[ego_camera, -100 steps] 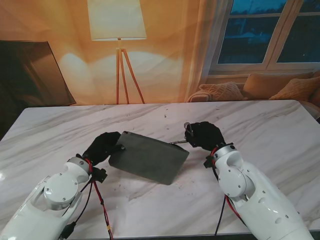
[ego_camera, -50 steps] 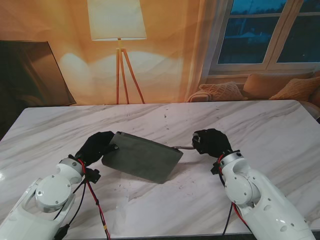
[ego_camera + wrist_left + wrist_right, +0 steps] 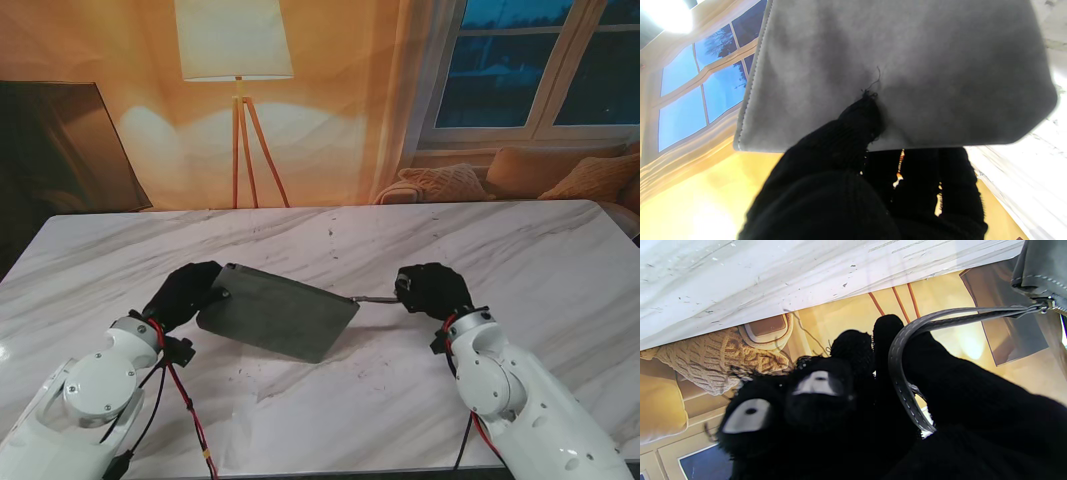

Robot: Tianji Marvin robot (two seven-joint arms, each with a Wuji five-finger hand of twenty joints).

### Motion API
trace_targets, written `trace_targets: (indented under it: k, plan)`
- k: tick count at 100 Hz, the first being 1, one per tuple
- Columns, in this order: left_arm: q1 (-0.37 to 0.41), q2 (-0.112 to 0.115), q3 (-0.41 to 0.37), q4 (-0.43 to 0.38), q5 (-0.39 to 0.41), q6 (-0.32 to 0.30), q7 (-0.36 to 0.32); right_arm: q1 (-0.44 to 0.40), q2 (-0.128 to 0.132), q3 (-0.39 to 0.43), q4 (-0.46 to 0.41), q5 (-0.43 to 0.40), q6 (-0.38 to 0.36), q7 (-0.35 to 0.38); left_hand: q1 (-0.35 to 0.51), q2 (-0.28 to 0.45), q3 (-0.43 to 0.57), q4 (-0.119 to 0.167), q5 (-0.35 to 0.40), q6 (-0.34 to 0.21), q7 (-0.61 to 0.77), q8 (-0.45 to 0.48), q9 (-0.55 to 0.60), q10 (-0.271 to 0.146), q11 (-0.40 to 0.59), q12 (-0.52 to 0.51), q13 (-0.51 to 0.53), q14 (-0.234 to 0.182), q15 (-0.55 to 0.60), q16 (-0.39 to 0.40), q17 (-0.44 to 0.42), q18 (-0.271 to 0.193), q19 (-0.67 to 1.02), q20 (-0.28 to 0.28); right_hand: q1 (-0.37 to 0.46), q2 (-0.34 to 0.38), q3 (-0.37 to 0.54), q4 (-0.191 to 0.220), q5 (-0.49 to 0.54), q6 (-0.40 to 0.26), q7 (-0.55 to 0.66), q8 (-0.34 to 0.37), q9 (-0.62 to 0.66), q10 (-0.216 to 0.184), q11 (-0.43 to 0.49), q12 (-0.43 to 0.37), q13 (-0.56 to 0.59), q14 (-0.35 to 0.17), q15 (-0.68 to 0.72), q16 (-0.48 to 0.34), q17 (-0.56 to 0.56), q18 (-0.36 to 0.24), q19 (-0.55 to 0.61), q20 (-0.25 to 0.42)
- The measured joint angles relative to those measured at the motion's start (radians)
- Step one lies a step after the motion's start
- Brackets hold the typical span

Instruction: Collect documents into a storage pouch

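A flat grey pouch (image 3: pixel 277 311) hangs tilted just over the marble table (image 3: pixel 520 240), in front of me at the middle. My left hand (image 3: pixel 183 293), in a black glove, is shut on the pouch's left edge; in the left wrist view the thumb (image 3: pixel 853 130) presses on the grey felt pouch (image 3: pixel 900 66). My right hand (image 3: pixel 432 289) is shut on the pouch's thin grey strap (image 3: pixel 375 297), pulled taut to the right. The right wrist view shows that strap (image 3: pixel 903 373) looped round the gloved fingers (image 3: pixel 853 350) and clipped to the pouch's corner (image 3: pixel 1040 270). No documents can be seen.
Beyond the table's far edge stand a floor lamp (image 3: pixel 235 60), a dark panel (image 3: pixel 60 145) at the left and a sofa with cushions (image 3: pixel 520 175) under the window. Red cables (image 3: pixel 195 400) trail along my left arm.
Both hands have drawn apart: the left hand and pouch shifted left and slightly nearer me, the right hand moved right, and the strap between them has stretched out straight.
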Motion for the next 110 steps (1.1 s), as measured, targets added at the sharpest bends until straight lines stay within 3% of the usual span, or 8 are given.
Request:
trace_targets:
  k: [16, 23, 36, 48, 51, 58, 79, 110]
  plan:
    - [-0.001, 0.001, 0.003, 0.000, -0.012, 0.003, 0.000, 0.004, -0.001, -0.007, 0.008, 0.033, 0.003, -0.009, 0.000, 0.000, 0.003, 0.000, 0.001, 0.000, 0.000, 0.003, 0.011, 0.000, -0.006, 0.000, 0.000, 0.000, 0.001, 0.000, 0.000, 0.000, 0.000, 0.000, 0.000, -0.003, 0.000, 0.000, 0.000, -0.003, 0.003, -0.080, -0.001, 0.011, -0.054, -0.066, -0.011, 0.014, -0.127, -0.033, -0.045, 0.011, -0.099, 0.000]
    - [-0.006, 0.002, 0.010, 0.001, -0.025, 0.006, 0.001, 0.005, -0.003, -0.008, 0.010, 0.064, 0.002, -0.013, 0.000, -0.001, 0.005, 0.000, 0.001, 0.000, 0.000, 0.012, 0.011, 0.000, -0.007, 0.004, 0.000, 0.000, 0.002, 0.004, 0.000, 0.000, 0.000, 0.000, -0.023, -0.037, 0.035, 0.000, 0.001, -0.035, 0.004, -0.138, -0.055, 0.022, -0.132, -0.137, -0.097, 0.029, -0.242, -0.058, -0.144, 0.025, -0.180, -0.018]
    - [-0.026, 0.002, 0.036, 0.013, -0.059, 0.009, 0.014, 0.006, -0.006, -0.007, 0.011, 0.073, -0.004, -0.013, 0.000, -0.001, 0.015, 0.000, 0.001, 0.000, 0.000, 0.023, 0.011, 0.000, -0.007, 0.027, 0.011, 0.000, 0.004, 0.005, 0.007, 0.000, 0.000, 0.000, -0.130, -0.110, 0.132, 0.013, -0.116, -0.090, -0.037, -0.212, -0.187, 0.018, -0.246, -0.231, -0.251, 0.037, -0.400, -0.082, -0.300, 0.035, -0.252, -0.028]
    - [-0.051, 0.001, 0.062, 0.031, -0.063, 0.009, 0.022, 0.010, -0.006, -0.007, 0.017, 0.038, -0.029, -0.027, -0.001, -0.001, 0.022, -0.004, 0.001, 0.000, 0.000, 0.026, 0.016, 0.000, -0.007, 0.028, 0.027, 0.000, 0.004, 0.005, 0.011, 0.004, 0.000, 0.000, -0.269, -0.145, 0.196, 0.024, -0.140, -0.082, -0.200, -0.175, -0.311, -0.003, -0.305, -0.319, -0.364, 0.038, -0.531, -0.100, -0.394, 0.033, -0.310, -0.028]
    - [-0.057, 0.001, 0.070, 0.036, -0.065, 0.009, 0.022, 0.011, -0.006, -0.007, 0.019, 0.031, -0.034, -0.030, -0.003, -0.008, 0.029, -0.004, 0.005, 0.000, 0.000, 0.026, 0.025, 0.000, -0.011, 0.028, 0.027, 0.000, 0.004, 0.005, 0.011, 0.004, 0.000, 0.000, -0.293, -0.145, 0.214, 0.075, -0.159, -0.075, -0.250, -0.156, -0.343, -0.005, -0.321, -0.333, -0.394, 0.038, -0.570, -0.112, -0.419, 0.029, -0.332, -0.028]
    - [-0.070, -0.001, 0.088, 0.049, -0.086, 0.011, 0.025, 0.013, -0.006, -0.007, 0.019, 0.036, -0.036, -0.031, -0.010, -0.013, 0.038, -0.004, 0.012, 0.000, 0.000, 0.026, 0.025, 0.000, -0.011, 0.028, 0.028, 0.000, 0.004, 0.007, 0.011, 0.005, 0.000, 0.000, -0.314, -0.146, 0.223, 0.115, -0.197, -0.058, -0.298, -0.127, -0.414, -0.010, -0.366, -0.365, -0.460, 0.037, -0.658, -0.143, -0.482, 0.026, -0.387, -0.028]
    - [-0.093, -0.016, 0.124, 0.074, -0.117, 0.013, 0.042, 0.014, -0.009, -0.004, 0.008, 0.083, -0.035, -0.027, -0.011, -0.014, 0.047, -0.004, 0.014, 0.000, 0.000, 0.026, 0.025, 0.005, -0.011, 0.028, 0.028, 0.000, 0.005, 0.008, 0.011, 0.006, 0.000, 0.000, -0.340, -0.145, 0.212, 0.115, -0.278, -0.045, -0.378, -0.126, -0.549, -0.025, -0.459, -0.442, -0.597, 0.037, -0.832, -0.211, -0.599, 0.024, -0.537, -0.028]
    - [-0.129, -0.028, 0.158, 0.097, -0.155, 0.033, 0.070, 0.017, -0.016, -0.005, -0.003, 0.120, -0.040, -0.024, -0.011, -0.014, 0.054, -0.004, 0.015, 0.000, 0.000, 0.026, 0.026, 0.009, -0.005, 0.028, 0.040, 0.000, 0.014, 0.011, 0.028, 0.009, 0.002, 0.000, -0.363, -0.145, 0.187, 0.115, -0.314, -0.038, -0.391, -0.128, -0.597, -0.034, -0.464, -0.454, -0.647, 0.037, -0.876, -0.221, -0.653, 0.035, -0.620, -0.048]
